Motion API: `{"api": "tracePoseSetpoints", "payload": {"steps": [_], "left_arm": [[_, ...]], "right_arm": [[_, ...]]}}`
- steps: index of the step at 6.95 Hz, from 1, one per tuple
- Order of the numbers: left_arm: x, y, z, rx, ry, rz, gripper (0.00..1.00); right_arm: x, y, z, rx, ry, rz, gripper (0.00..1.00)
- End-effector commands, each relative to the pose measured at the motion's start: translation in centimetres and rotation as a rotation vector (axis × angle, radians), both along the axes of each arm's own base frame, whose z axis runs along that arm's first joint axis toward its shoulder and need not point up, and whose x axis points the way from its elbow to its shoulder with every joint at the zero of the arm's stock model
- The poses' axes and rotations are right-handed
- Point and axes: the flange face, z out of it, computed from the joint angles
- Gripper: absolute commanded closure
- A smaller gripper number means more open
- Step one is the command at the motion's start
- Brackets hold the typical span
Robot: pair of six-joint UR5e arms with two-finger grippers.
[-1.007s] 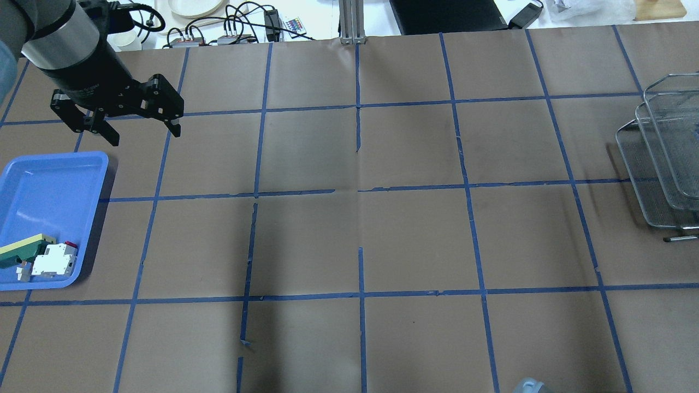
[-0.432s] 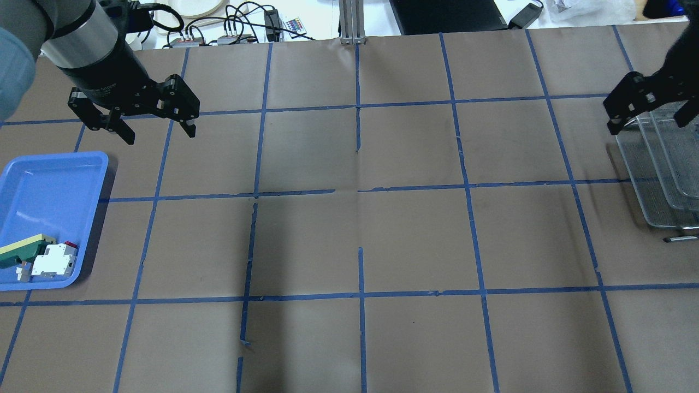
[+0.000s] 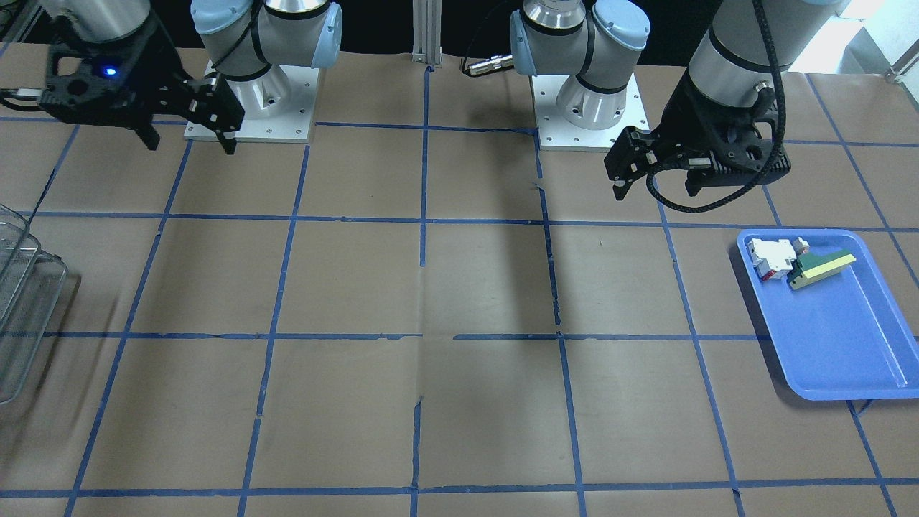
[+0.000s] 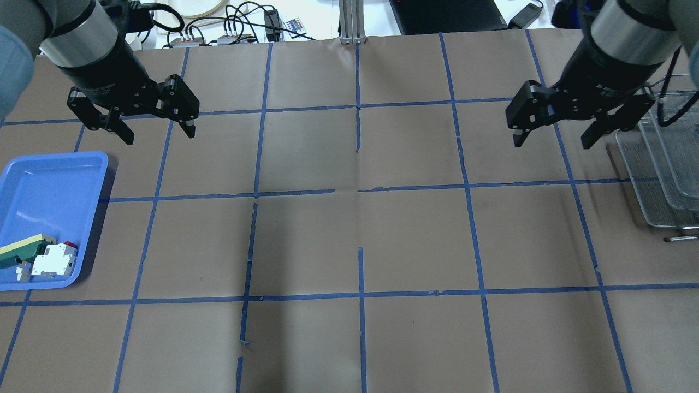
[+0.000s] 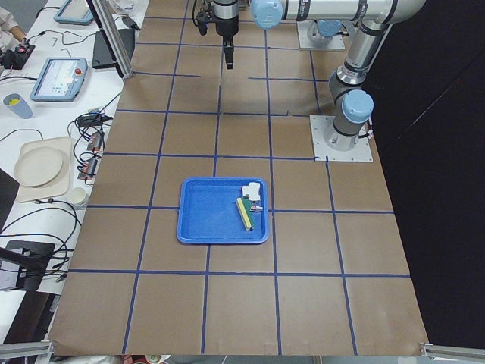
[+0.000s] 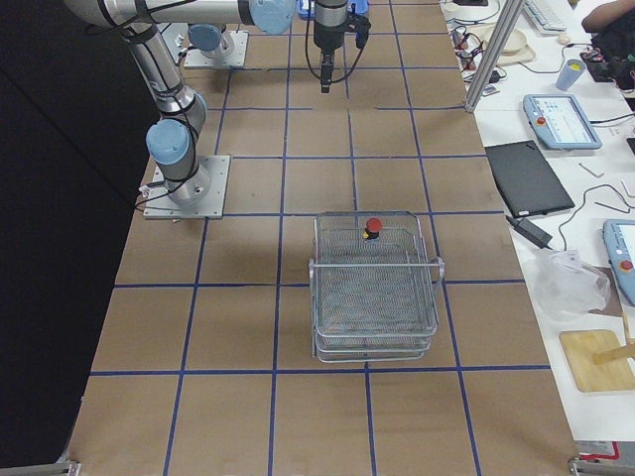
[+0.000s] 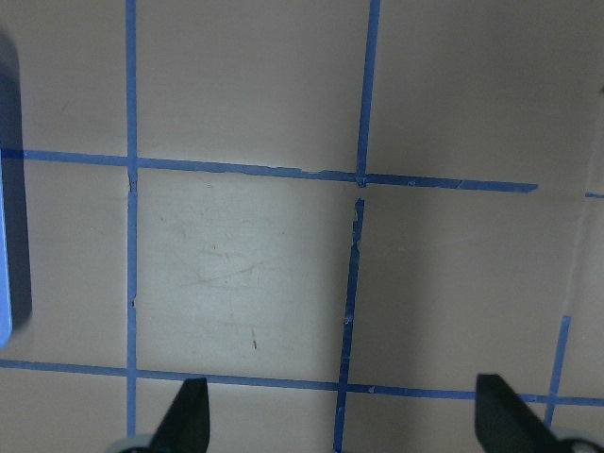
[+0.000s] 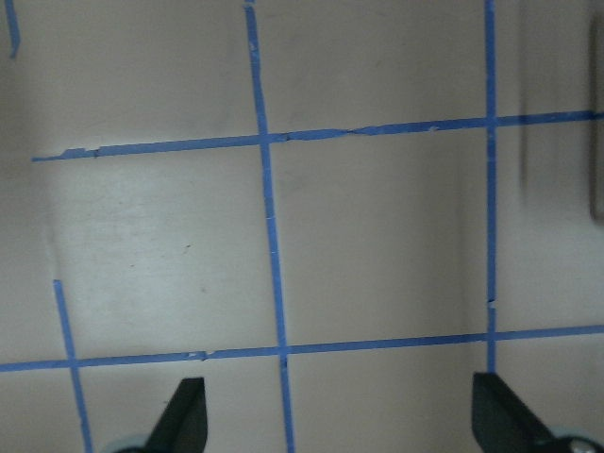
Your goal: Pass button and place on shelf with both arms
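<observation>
Well apart, left pincer [image 4: 158,135] and right pincer [image 4: 551,143] hang tips-down above the table [image 4: 360,240], both spread wide, empty

Worktop [image 4: 409,234]: brown paper, blue tape grid. Blue plastic tray [image 4: 49,185] at one end, holding white-and-red block [image 4: 53,260] just beside green-and-yellow wedge [image 4: 22,251], in one corner. Beyond far edge: black laptop [image 4: 445,16], cables [image 4: 235,24]

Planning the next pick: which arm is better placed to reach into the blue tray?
Left. The left gripper hangs open and empty just beyond the blue tray, on its side of the table. The right gripper, also open, is across the table beside the shelf.
</observation>
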Motion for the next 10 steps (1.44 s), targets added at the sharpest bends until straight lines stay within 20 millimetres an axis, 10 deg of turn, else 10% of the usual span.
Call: {"api": "tracePoseSetpoints", "payload": {"steps": [1,10], "left_arm": [[0.1,0.0,0.1,-0.002,-0.001,0.001,0.00],[0.0,0.1,0.2,-0.007,0.006,0.001,0.00]], "right_arm": [[2.7,2.3,-2.8,0.013,-0.008,0.026,0.00],[0.1,1.9,-0.3,-0.008,0.053,-0.017,0.00]]}}
